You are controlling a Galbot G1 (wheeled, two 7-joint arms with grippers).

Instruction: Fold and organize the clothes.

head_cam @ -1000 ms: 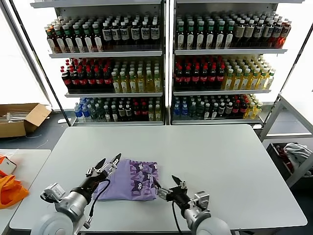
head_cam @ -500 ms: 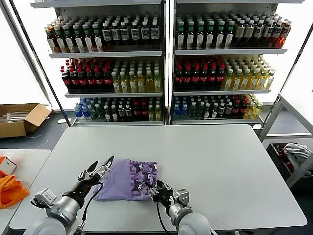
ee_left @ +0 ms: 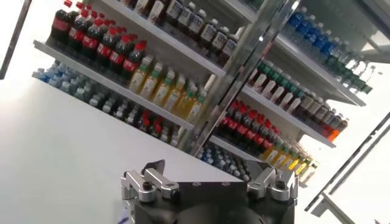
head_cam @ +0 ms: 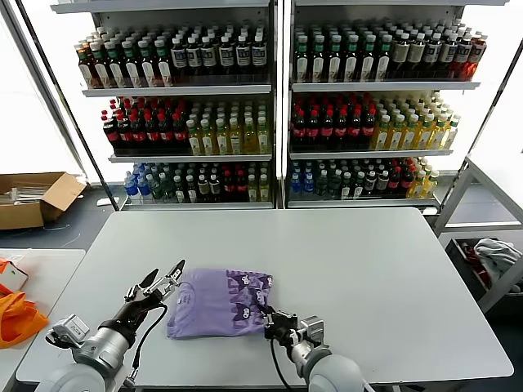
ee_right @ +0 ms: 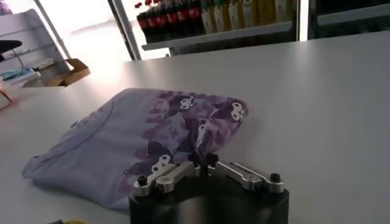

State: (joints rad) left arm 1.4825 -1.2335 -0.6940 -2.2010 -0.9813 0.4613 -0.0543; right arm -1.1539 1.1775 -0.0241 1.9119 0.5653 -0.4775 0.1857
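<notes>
Since the earlier frame the shirt (head_cam: pixel 221 302) got dragged flatter and the left gripper (head_cam: pixel 160 280) backed off, fingers spread, at its left edge. Right gripper (head_cam: pixel 272 317) looks pinched on the near-right hem. The shirt lies folded near-centre on the table (head_cam: pixel 368 269). Probably tidying the fold; next, let go carefully.

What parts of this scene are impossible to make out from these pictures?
- Near-right corner of the T-shirt: in the head view the right gripper covers it.
- Full print on the shirt: folded under, only part shows.
- Bottle labels: too small to read.
- Orange item: cut by the head view's edge.
</notes>
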